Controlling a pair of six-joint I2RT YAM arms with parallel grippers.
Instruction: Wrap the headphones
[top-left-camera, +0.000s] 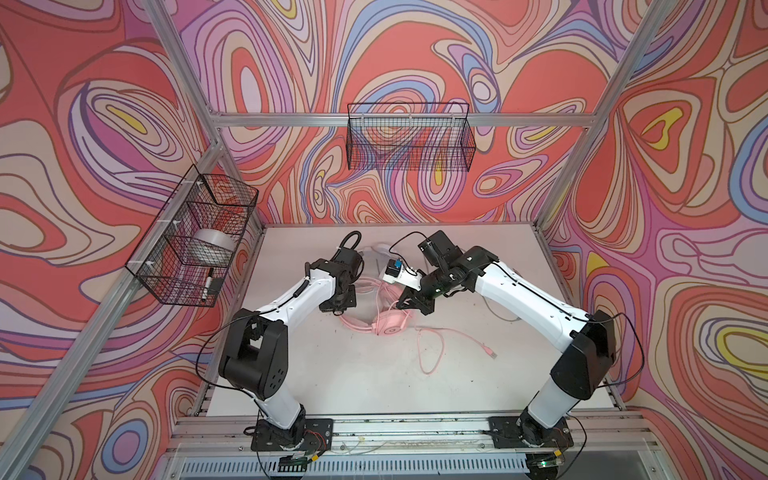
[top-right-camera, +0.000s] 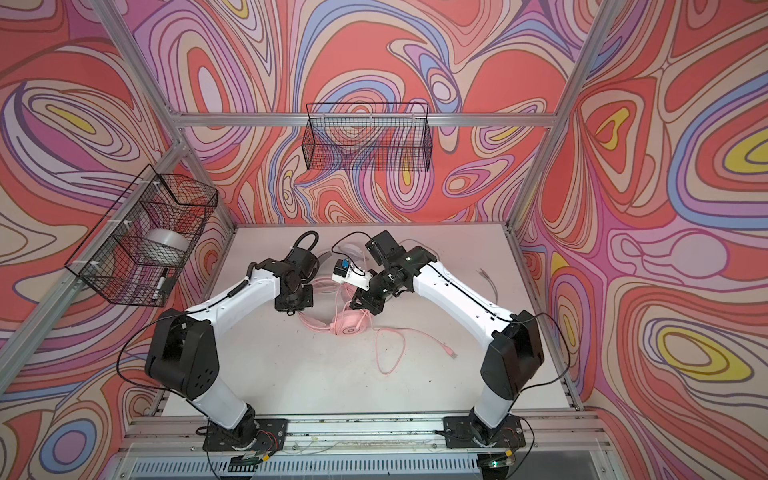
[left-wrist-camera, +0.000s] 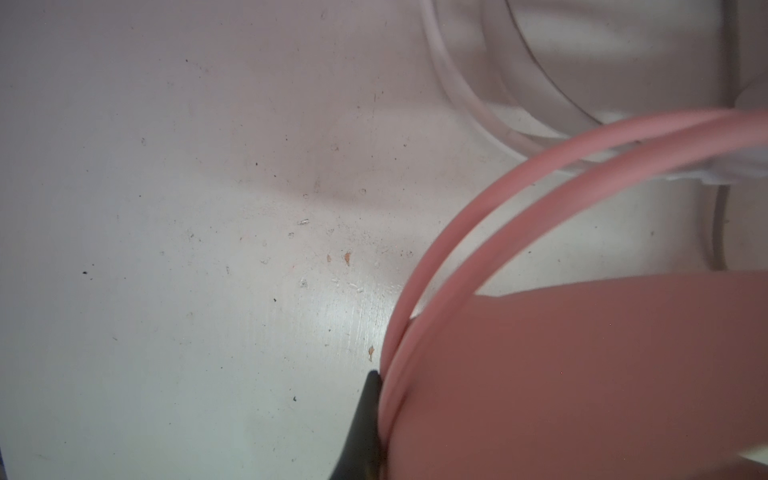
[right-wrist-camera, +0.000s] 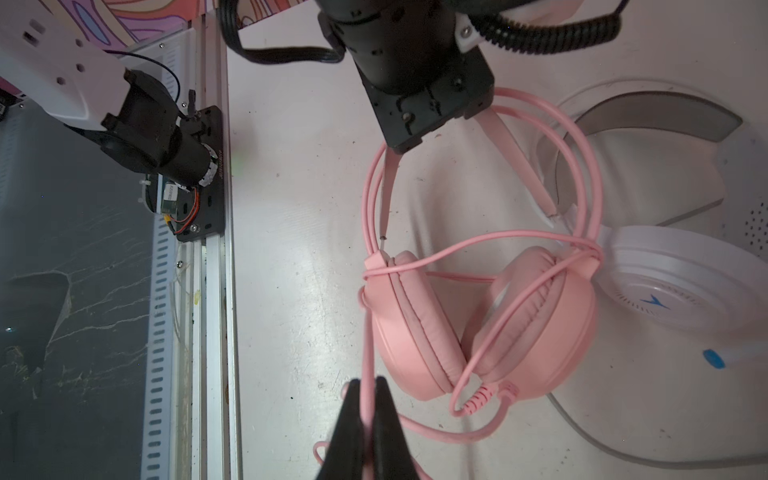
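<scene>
Seen in both top views, the worn white tabletop (top-left-camera: 324, 374) carries 2 headsets between the 2 arms. The pink over-ear headset (top-left-camera: 390, 326) lies at mid-table. Its 2 padded round earcups (right-wrist-camera: 419, 316) are pressed face to face, and its flat headband runs away under the left gripper (right-wrist-camera: 399, 143). The thin pink cable (right-wrist-camera: 536, 286) crosses the earcups several times. The left gripper's jaws are closed on the headband. The left wrist view shows only 1 black finger (left-wrist-camera: 365, 415), lying against the headband's 2 thin hoops and the broad pink band. The right gripper (right-wrist-camera: 365, 384) has its 2 black fingers pinched tight on a single run of the pink cable, well above the earcups. From there the slack cable lies in a loose loop on the table and ends in a pink plug (top-left-camera: 490, 351) on the right arm's side. The white over-ear headset (right-wrist-camera: 673, 286), with a grey headband pad, lies flat just beside the pink one on its far side. Its grey cable (right-wrist-camera: 623, 457) trails over the table. A black wire basket (top-left-camera: 187, 249) on the left frame rail holds a grey tape roll (top-left-camera: 210, 249) and a marker (top-left-camera: 206, 286). A second black wire basket (top-left-camera: 409, 139) hangs on the back rail.
</scene>
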